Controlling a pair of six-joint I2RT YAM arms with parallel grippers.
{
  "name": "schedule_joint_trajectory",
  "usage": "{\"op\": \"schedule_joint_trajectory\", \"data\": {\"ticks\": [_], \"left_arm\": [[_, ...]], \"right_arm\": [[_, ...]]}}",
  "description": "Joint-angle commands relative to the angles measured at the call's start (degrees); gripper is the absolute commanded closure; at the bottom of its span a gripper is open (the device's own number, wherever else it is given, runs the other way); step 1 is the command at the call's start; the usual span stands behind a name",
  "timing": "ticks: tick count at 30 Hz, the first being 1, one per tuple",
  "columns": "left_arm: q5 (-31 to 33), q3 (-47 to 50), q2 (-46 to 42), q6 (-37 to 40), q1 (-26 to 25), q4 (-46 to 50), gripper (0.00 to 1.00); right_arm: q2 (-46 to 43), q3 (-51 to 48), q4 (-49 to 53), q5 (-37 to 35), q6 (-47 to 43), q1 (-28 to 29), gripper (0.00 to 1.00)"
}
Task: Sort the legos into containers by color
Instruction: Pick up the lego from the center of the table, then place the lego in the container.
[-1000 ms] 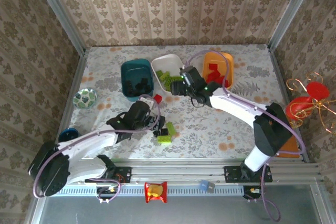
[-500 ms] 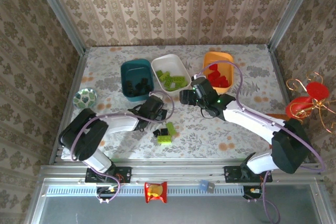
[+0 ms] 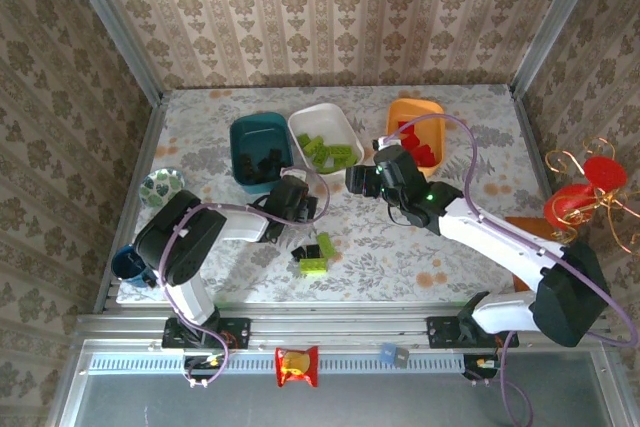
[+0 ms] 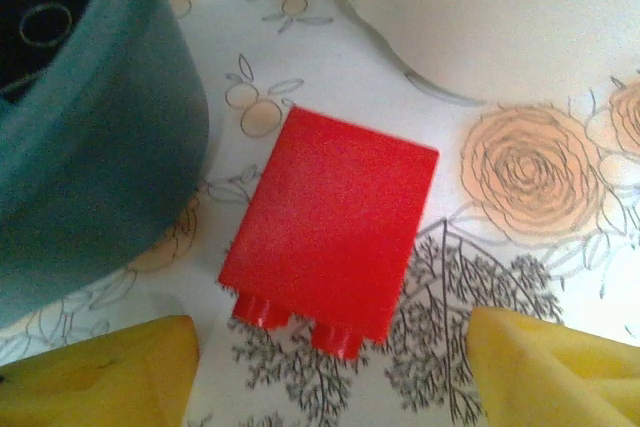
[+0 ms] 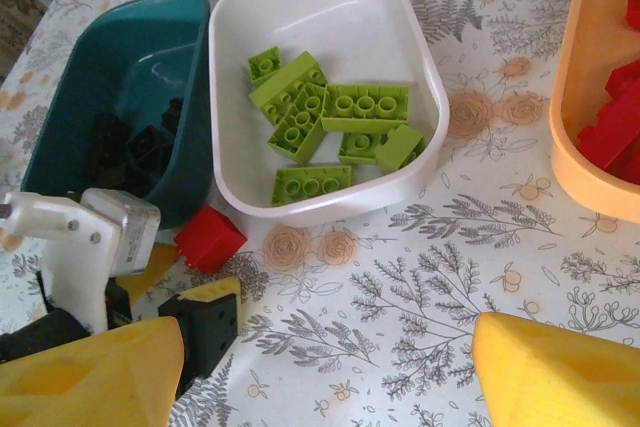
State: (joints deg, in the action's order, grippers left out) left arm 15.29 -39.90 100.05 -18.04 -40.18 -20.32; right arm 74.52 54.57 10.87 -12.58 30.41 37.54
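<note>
Your left gripper [image 3: 290, 199] had swung in beside the dark teal tub [image 3: 258, 117], jaws apart just short of a red lego [image 4: 330, 232] lying on the table. Your right gripper [image 3: 364, 179], spread and empty, had backed off from the white tub. That red lego looked like the next pickup.

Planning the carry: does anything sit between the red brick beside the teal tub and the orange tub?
Yes. The white tub, holding green bricks, and the right gripper lie between the red brick and the orange tub.
</note>
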Motion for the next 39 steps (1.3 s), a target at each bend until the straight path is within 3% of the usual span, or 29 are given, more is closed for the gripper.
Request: {"op": "schedule_joint_trajectory", "data": {"ticks": [1, 12, 19, 26, 31, 39], "left_arm": [[-0.8, -1.1, 3.5, 2.2, 1.0, -4.7, 0.31], [-1.2, 3.1, 1.6, 3.4, -1.3, -10.6, 0.6], [-2.5, 5.9, -10.2, 0.7, -4.9, -0.7, 0.7], [-15.4, -1.5, -19.3, -1.7, -5.0, 14.2, 0.71], [-24.5, -11.1, -14.4, -2.6, -5.0, 16.4, 0.7], [-30.6, -31.7, 2.5, -3.5, -6.1, 15.0, 0.7]], "right_arm": [[-2.1, -0.8, 0.2, -1.8, 0.4, 0.0, 0.23], [-3.0, -1.5, 1.2, -3.1, 0.0, 0.0, 0.22], [-5.9, -3.9, 2.0, -6.0, 0.2, -0.8, 0.22], [-11.5, -8.8, 5.7, -9.9, 2.3, -4.5, 0.21], [-17.0, -12.1, 9.7, -12.5, 5.2, -8.3, 0.21], [-22.5, -14.7, 11.9, -13.1, 6.4, -9.7, 0.21]]}}
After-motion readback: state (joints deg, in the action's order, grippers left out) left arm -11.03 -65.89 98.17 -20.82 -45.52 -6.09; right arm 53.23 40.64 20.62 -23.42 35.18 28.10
